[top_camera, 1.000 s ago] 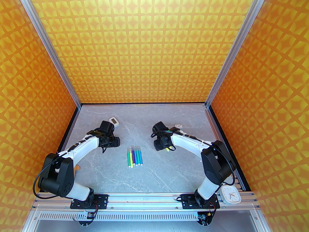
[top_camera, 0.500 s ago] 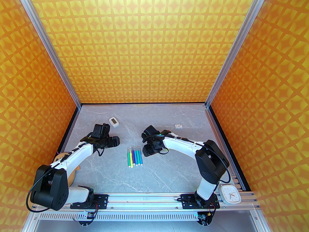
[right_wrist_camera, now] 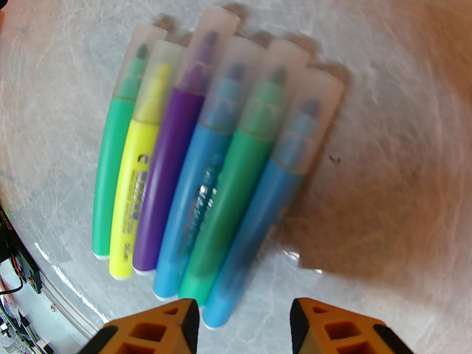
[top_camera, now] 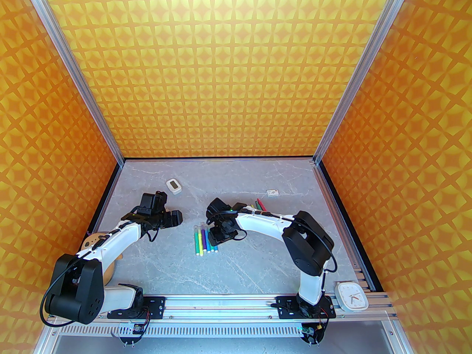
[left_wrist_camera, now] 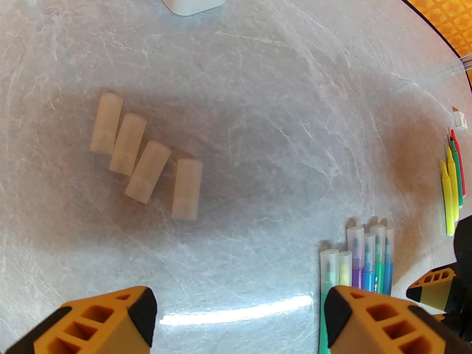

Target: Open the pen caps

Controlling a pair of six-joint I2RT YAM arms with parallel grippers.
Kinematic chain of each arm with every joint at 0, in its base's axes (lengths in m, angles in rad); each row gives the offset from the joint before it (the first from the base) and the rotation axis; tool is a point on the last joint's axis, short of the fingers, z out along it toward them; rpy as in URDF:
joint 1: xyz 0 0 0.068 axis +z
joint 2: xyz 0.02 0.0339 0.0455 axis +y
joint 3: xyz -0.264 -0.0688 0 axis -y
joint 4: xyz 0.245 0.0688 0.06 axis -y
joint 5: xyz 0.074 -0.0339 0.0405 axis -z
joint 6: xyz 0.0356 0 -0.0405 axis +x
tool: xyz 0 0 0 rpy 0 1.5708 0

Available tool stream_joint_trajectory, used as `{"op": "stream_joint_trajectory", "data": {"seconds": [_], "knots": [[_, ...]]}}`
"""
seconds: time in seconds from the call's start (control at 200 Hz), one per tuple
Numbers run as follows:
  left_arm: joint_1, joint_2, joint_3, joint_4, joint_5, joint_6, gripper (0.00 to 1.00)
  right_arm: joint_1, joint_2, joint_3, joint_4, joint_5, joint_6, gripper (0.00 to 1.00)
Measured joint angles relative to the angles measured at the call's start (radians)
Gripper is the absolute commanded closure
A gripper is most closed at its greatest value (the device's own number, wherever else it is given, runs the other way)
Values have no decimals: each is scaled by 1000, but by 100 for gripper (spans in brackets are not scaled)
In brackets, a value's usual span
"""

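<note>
Now the right end effector [right_wrist_camera: 243,308], parted and empty, has swung over the capped pens [right_wrist_camera: 206,160] for another; left end effector [left_wrist_camera: 239,301] released.

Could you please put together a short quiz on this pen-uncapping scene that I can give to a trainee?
1. How many loose pen caps lie on the table in the left wrist view?
2. True or false: the right gripper is shut on one of the capped pens.
3. In the row of capped pens, which colour lies between the yellow pen and a blue pen? A pink, B purple, C orange.

Key
1. Four.
2. False; its jaws stand open and hold nothing.
3. B, the purple pen.
</note>
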Motion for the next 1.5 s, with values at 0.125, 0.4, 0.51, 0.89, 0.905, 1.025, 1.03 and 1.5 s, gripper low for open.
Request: {"op": "stream_joint_trajectory", "data": {"seconds": [0.125,0.4,0.51,0.89,0.905,1.025,1.03,1.5], "knots": [[3,-4,-1,1,3,0,21,5,15,4,-1,8,8,56],[13,-5,-1,4,7,1,21,8,58,21,-4,31,16,58],[14,-5,-1,4,8,1,21,10,64,27,-9,47,16,58],[20,-31,-1,2,11,1,21,17,87,63,-50,130,14,65],[20,-32,-1,2,11,1,21,17,89,67,-53,135,14,65],[21,-50,-1,-2,11,1,21,17,102,87,-72,172,12,67],[21,-50,-1,-2,11,1,21,17,103,87,-74,174,12,67],[27,-68,-1,-13,11,5,21,19,122,112,-105,220,10,73]]}}
